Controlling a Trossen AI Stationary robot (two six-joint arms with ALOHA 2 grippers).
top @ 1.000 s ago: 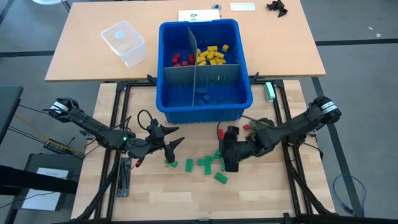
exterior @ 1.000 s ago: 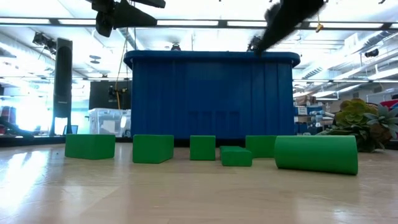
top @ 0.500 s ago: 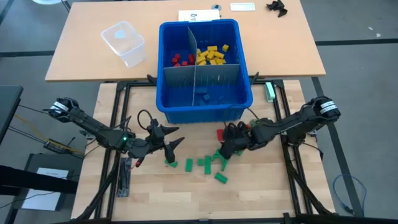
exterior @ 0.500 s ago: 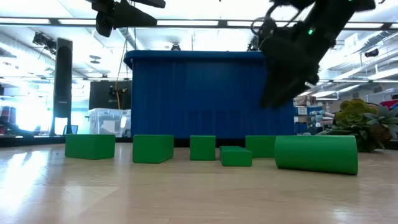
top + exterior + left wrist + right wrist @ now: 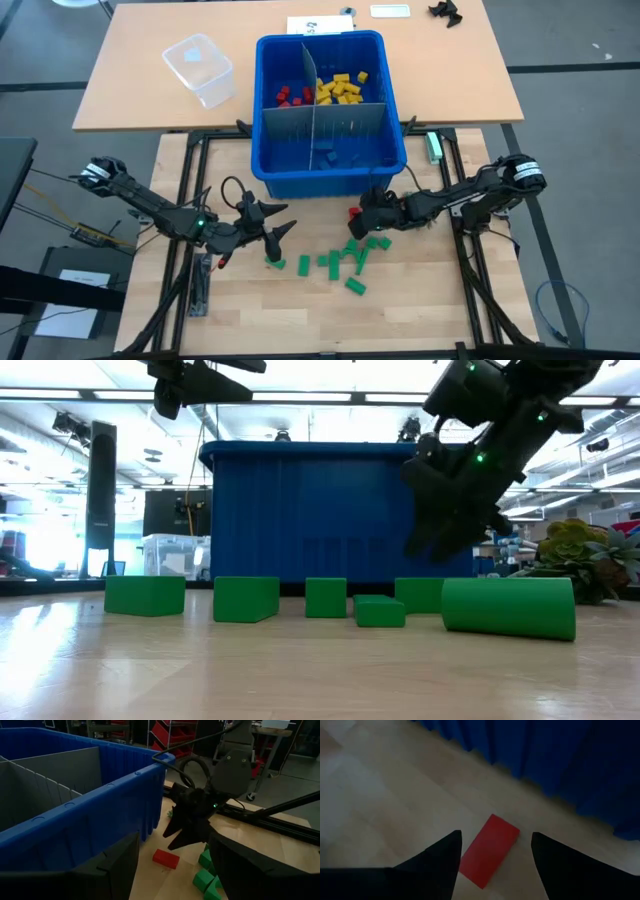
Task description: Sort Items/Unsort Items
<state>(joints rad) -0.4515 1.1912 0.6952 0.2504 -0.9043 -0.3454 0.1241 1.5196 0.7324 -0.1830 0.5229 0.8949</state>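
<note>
The wooden table point(image 5: 250, 310) stood on a black frame, with a second tan table point(image 5: 130, 90) on its far side carrying a clear plastic tub point(image 5: 200, 68). The low view showed an open workshop room with ceiling lights behind.

The right gripper point(image 5: 356, 222) was poised over a red block point(image 5: 488, 850) lying just in front of the blue bin point(image 5: 330, 180); its fingers point(image 5: 438, 857) stood apart on either side of the block, not touching it, holding nothing. The left gripper point(image 5: 282, 232) hung open and empty at the left of the green blocks point(image 5: 345, 265) scattered on the near table.

Grey dividers point(image 5: 320, 125) split the bin: red blocks point(image 5: 290, 96) and yellow blocks point(image 5: 340, 88) occupied the two far compartments.
</note>
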